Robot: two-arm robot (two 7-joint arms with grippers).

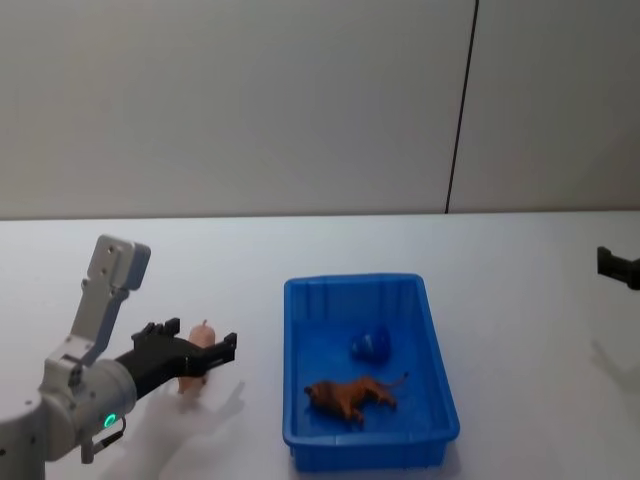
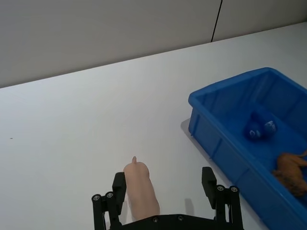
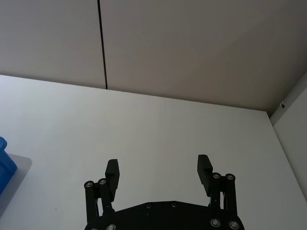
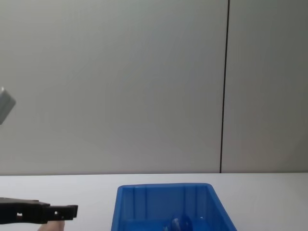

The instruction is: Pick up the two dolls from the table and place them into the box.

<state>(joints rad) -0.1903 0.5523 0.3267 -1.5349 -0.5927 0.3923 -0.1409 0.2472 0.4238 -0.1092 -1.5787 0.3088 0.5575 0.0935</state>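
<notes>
White table (image 1: 250,260) against a plain grey wall. Blue box (image 1: 440,370), centre near, holds the brown doll (image 1: 350,397) and a small blue item (image 1: 370,345). Left pincer (image 1: 205,355), spread, straddles the pink doll (image 2: 140,189) lying left of the box; soft and light, best pinched across its middle. Right pincer (image 3: 158,170), spread and empty, hovers far right.

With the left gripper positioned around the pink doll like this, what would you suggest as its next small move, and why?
Probably lower the left gripper and centre it on the doll. Its fingers stand open on either side of the peach-pink doll, which lies on the white table nearer one finger, ungripped. The reddish-brown doll already lies in the blue bin, so this one is left. The right gripper hovers open, far right.
</notes>
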